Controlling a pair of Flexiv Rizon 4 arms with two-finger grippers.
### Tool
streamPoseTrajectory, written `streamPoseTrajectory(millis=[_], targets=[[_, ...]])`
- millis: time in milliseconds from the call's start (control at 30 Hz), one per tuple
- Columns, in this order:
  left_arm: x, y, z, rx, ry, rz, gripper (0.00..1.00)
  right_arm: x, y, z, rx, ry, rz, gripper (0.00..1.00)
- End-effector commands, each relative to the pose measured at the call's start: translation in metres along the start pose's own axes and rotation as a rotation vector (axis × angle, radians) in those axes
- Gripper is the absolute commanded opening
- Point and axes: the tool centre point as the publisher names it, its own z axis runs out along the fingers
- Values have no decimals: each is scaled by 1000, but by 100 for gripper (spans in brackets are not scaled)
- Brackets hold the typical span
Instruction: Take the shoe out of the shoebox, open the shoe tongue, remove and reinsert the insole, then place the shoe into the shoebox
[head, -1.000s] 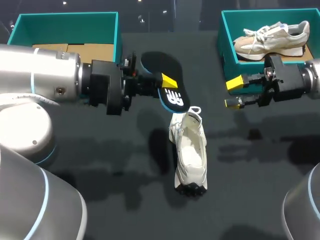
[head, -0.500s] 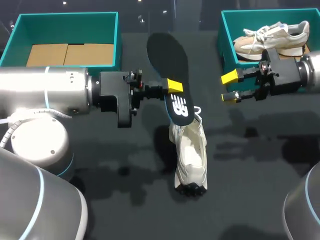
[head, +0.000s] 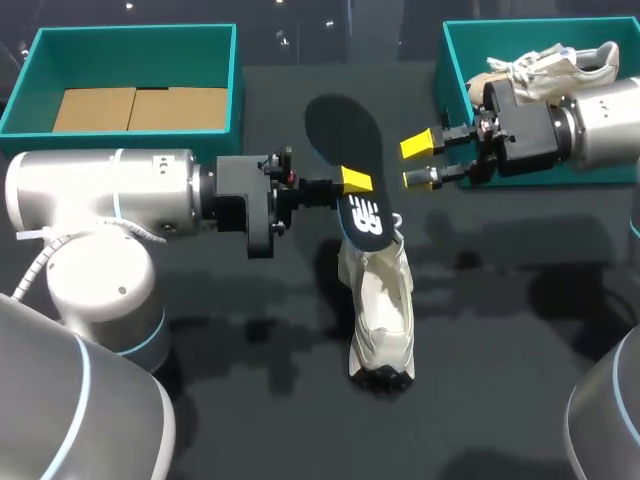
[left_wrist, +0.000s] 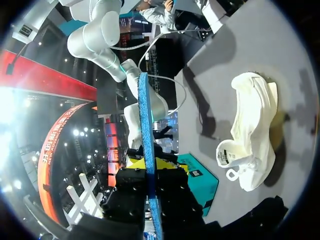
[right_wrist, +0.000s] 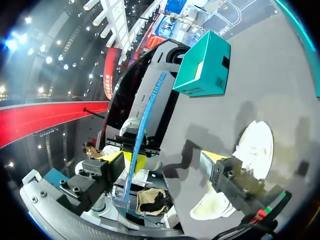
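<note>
Clamps the flat black foam insole (head: 345, 135) in the left claw (head: 352, 181), over the tongue of the white low-top sneaker (head: 382, 300) lying on the dark tabletop (head: 520, 300), toe toward 12 o'clock. Holds the right claw (head: 420, 162) agape at 2 o'clock. Likely risks: buckling the insole on the collar, or shoving the unbraced sneaker.

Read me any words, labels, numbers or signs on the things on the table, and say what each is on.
Insole: a white printed mark near one end, a logo, no legible words.
White shoe: small tag at its tongue, print too small to read.
Left teal shoebox: dark label on one side, too blurred to read.
</note>
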Motion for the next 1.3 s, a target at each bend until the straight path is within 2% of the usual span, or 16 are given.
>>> streamPoseTrajectory(millis=[33,167,200,233,367,500,567,1000,1167,1200,1233,1300], targets=[[6,9,12,31,-1,9,0,1,1,9,9,15,-8,100],[8,8,17,48,2,29,0,2,2,17,37,27,11,100],[9,8,18,49,1,32,0,3,2,18,40,27,22,94],[10,8,19,50,1,36,0,3,2,20,45,28,32,82],[13,6,22,57,2,58,0,2,3,23,49,50,99,75],[16,4,23,61,4,68,0,3,3,27,43,68,134,55],[17,3,23,56,5,70,0,3,4,28,39,77,151,49],[22,4,29,29,12,78,0,1,8,35,45,107,207,47],[25,4,32,22,12,75,0,0,8,36,42,113,214,40],[25,4,32,22,13,75,0,0,8,36,42,114,214,36],[25,4,32,21,13,75,0,0,8,36,42,115,214,27],[26,3,33,18,13,74,0,0,8,36,44,115,214,0]])
